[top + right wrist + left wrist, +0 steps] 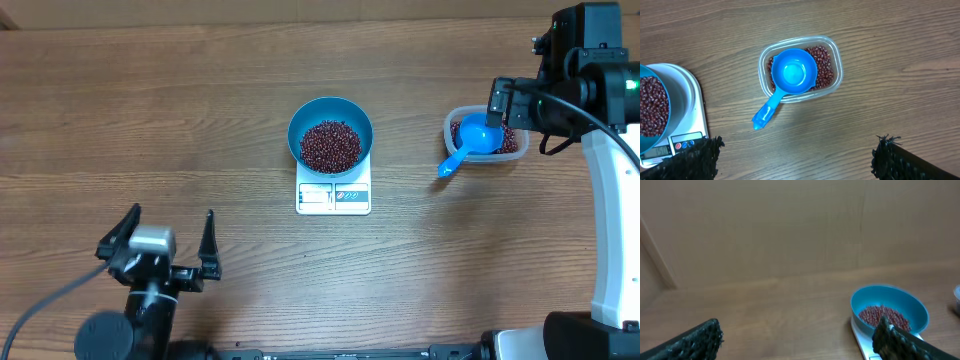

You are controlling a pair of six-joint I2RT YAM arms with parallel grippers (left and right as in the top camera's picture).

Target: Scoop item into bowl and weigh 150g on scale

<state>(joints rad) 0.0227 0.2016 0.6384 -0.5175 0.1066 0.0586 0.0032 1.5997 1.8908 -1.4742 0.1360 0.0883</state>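
Black jaws fringe the bottom of both wrist views, each pair spread wide and holding nothing. Over the desk, the right arm hangs well right of the scale, the left arm well to its front left. On the scale sits the bowl. Right of the scale, a tub carries the empty scoop, its handle slanting toward the scale's front. Beans lie heaped in the bowl; the display is unreadable. Any top-up looks like the right jaws' job, being far nearer that handle.
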